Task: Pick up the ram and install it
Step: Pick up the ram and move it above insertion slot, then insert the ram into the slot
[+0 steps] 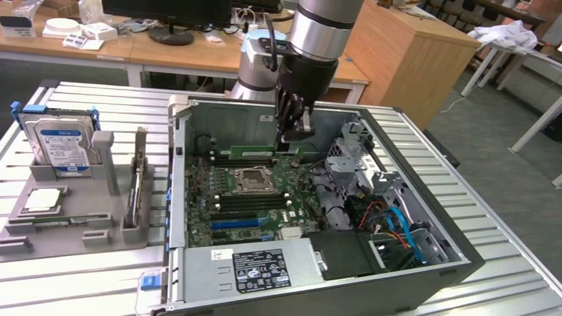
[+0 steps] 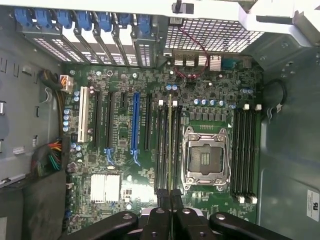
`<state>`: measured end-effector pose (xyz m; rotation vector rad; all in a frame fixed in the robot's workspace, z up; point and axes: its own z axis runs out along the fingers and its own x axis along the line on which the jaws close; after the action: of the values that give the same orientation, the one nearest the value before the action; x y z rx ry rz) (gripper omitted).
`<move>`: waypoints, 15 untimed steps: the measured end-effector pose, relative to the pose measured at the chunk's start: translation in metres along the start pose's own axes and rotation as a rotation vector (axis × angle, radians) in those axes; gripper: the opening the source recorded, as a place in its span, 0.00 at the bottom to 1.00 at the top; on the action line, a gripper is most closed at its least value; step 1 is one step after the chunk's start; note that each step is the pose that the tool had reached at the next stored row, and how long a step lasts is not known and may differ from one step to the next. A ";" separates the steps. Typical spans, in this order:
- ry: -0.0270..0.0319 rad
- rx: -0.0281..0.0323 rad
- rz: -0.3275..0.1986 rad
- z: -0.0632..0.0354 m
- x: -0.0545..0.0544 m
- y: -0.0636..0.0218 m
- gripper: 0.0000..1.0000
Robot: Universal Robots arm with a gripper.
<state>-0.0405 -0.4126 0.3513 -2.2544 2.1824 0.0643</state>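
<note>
Ram (image 1: 255,152), a thin green stick, is clamped at its upper edge between the closed fingers of the gripper (image 1: 294,136) inside the open computer case (image 1: 443,266). It stands on edge just over the motherboard (image 1: 230,209). In the exterior view its long axis runs from that view's left to its right, on the far side of the empty processor socket (image 1: 250,178). The wrist view shows the ram (image 2: 171,145) edge-on as a fine line running straight out from the gripper (image 2: 170,201), parallel with the dark memory slots (image 2: 162,150) beside the socket (image 2: 206,159). Whether it is already seated in a slot is hard to say. The hard drive (image 1: 62,141), upright in the grey holder (image 1: 52,240), carries a blue label. The power supply (image 1: 210,276) bears a dark label (image 1: 260,268) with white marks too small to read.
</note>
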 end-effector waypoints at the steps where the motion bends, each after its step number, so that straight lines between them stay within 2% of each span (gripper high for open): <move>1: 0.0000 0.0000 0.000 0.0009 0.000 0.0000 0.12; 9: 0.0001 -0.0001 0.000 0.0070 0.000 -0.0002 0.12; 15: 0.0000 0.0000 0.000 0.0073 0.000 -0.0002 0.12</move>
<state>-0.0405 -0.4125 0.3440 -2.2544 2.1825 0.0643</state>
